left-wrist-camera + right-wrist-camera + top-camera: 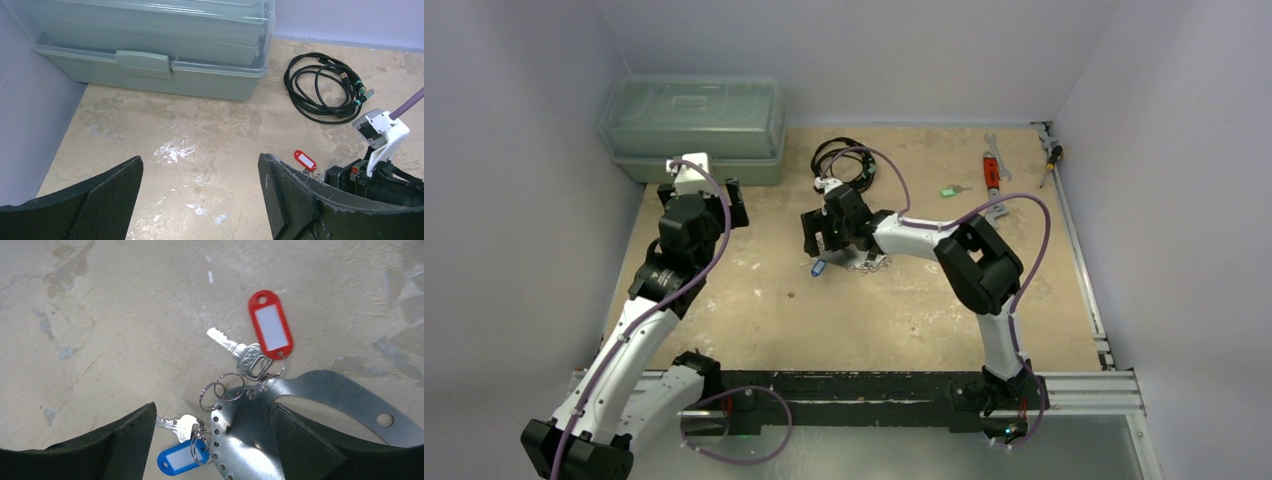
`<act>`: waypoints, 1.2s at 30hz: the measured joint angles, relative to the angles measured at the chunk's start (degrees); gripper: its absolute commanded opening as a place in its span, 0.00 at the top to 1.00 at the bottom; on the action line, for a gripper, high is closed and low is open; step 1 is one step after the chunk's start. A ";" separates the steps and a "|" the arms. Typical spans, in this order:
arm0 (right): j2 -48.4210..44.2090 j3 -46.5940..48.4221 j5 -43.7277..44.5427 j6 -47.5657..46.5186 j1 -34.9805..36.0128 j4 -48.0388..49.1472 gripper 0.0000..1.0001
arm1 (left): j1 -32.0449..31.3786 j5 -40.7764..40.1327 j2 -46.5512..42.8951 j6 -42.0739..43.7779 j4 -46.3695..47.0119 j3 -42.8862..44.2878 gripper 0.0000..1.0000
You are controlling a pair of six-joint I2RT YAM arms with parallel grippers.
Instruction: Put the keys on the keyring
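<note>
At the worktop's far left corner sits a pale green box, latched shut; its cloudy lid hides any contents. The worktop is beige and scuffed, between plain grey walls, and a cable coils near the box. Mid-worktop, the keyring, a flat silvery band with small holes, lies between the fingers of the wide-spread right tool. At its edge, a red-tag key points its blade up-left in the wrist view, and a blue-tag key points left. A green-tag key lies well apart, by the wrench. The left tool gapes wide above the worktop near the box.
</note>
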 measured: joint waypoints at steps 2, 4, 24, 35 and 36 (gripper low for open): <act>-0.48 -1.33 -1.92 -0.02 0.28 1.70 0.14 | 0.00 0.02 -0.04 0.00 0.00 0.00 0.16; -1.55 -3.37 -3.56 0.02 0.70 3.21 0.15 | 0.00 0.00 -0.07 0.00 0.00 0.00 0.16; -16.22 -20.94 -5.31 -1.70 7.80 0.85 0.16 | -0.35 0.02 -0.09 0.00 0.00 0.00 0.16; -24.46 -20.04 7.65 1.22 7.80 -3.63 0.17 | -0.39 0.02 -0.09 0.00 -0.02 0.00 0.16; -24.46 -19.54 8.94 1.64 7.80 -3.72 0.17 | -0.46 0.02 -0.09 0.00 -0.02 0.00 0.16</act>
